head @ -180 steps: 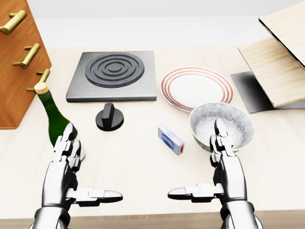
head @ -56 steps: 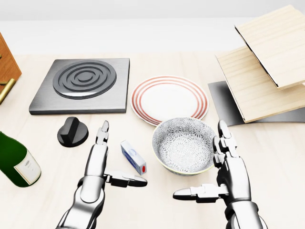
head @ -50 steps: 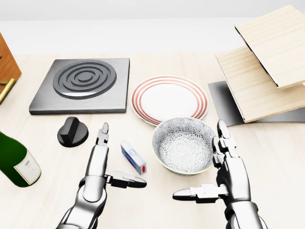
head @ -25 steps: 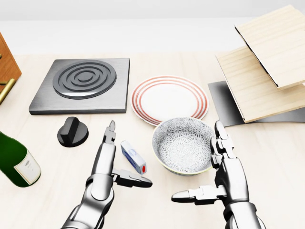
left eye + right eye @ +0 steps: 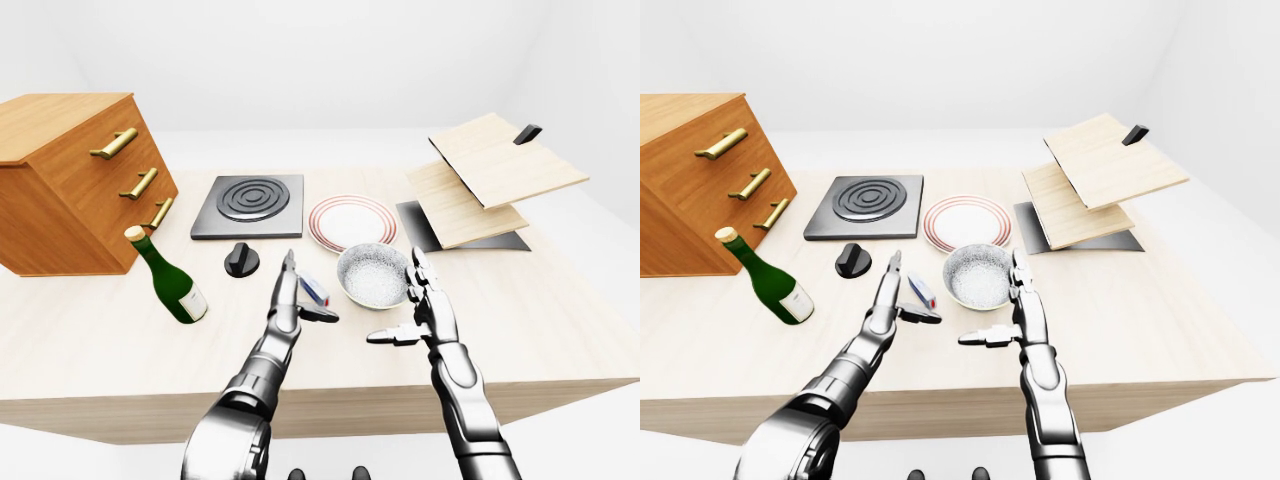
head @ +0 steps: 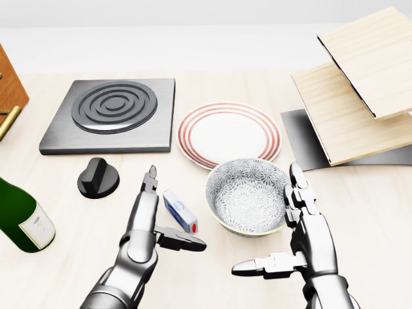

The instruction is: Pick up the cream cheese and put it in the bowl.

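Two hands are over the pale table (image 6: 58, 270), and neither holds anything. The left hand (image 6: 147, 225) has its fingers spread wide, long fingers pointing toward the top of the head view and the thumb jutting out to the right, just below the cream cheese (image 6: 179, 211). That little blue-and-white box lies flat on the table, just right of the left hand's fingers; whether they touch it I cannot tell. Immediately to its right sits the patterned bowl (image 6: 250, 196), with nothing visible inside. The right hand (image 6: 301, 233) is spread wide too, fingers rising beside the bowl's right rim, thumb pointing left. Above the bowl rests a red-ringed plate (image 6: 229, 134), with a black hob plate (image 6: 111, 114) at the left and a black knob (image 6: 98, 178) beneath that. A green bottle (image 6: 22, 217) stands at the head view's left edge, near a wooden drawer cabinet (image 5: 65, 180).
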Motion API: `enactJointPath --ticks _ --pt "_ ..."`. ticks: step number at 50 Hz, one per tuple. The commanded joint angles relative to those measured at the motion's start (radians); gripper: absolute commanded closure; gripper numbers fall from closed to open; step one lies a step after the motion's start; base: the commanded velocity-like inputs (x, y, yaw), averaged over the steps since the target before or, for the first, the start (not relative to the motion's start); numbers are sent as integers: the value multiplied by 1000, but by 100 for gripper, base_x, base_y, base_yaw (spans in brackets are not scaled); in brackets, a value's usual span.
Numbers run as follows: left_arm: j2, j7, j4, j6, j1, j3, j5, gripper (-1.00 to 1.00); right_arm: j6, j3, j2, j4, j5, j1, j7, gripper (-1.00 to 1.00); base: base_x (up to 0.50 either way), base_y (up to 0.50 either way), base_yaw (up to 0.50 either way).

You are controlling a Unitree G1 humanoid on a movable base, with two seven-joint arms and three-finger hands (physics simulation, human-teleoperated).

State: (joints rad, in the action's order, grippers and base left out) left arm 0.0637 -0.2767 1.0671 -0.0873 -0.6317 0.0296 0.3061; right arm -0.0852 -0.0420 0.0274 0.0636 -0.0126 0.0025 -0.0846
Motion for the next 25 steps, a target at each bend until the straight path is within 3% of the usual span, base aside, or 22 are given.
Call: enactJointPath --ticks 1,2,3,4,5,25 --pt "-9 -33 114 0 -62 -22 4 -100 -2 1 -1 -10 -3 9 -13 -100 0 0 0" --pt "-4 -6 108 0 -55 -25 -15 -100 -2 1 -1 -12 -3 10 -14 -100 0 0 0" --pt "-3 0 101 0 -50 -25 -21 78 -2 2 -2 -13 -2 11 -14 -100 0 0 0" --pt "-1 8 98 0 -47 -27 -32 100 -2 2 -2 -11 -1 10 -14 -100 0 0 0" --pt "2 39 86 0 -37 -23 -42 100 -2 3 -2 -7 0 10 -14 -100 0 0 0" --pt "0 56 58 0 -41 -30 -96 100 -2 10 -3 16 10 7 -17 -100 0 0 0"
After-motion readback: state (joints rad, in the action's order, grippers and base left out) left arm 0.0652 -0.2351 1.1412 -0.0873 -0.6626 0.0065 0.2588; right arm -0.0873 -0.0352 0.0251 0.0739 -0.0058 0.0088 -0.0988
